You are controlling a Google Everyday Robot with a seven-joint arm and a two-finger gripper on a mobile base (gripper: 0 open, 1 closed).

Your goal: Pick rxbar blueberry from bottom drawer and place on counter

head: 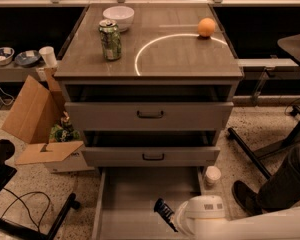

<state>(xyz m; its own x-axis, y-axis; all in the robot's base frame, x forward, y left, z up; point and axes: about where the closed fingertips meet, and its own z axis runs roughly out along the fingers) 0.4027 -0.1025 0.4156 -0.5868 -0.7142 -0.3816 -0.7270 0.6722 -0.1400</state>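
The rxbar blueberry (pixel 164 213), a dark blue wrapper with white print, is held at a slant in my gripper above the open bottom drawer (pixel 135 194), near its front right. My gripper (pixel 177 221) is at the end of the white wrist, above the drawer and right against the bar's right side. The wrist hides the contact. The counter (pixel 180 59) is the wood-grain cabinet top with a bright arc, well above and behind the gripper.
On the counter stand a green can (pixel 110 39), a white bowl (pixel 118 17) and an orange (pixel 206 27). Two upper drawers with black handles (pixel 150 114) are slightly pulled out. A cardboard box (pixel 37 119) stands left, a white cup (pixel 212 175) and a person's leg (pixel 282 184) right.
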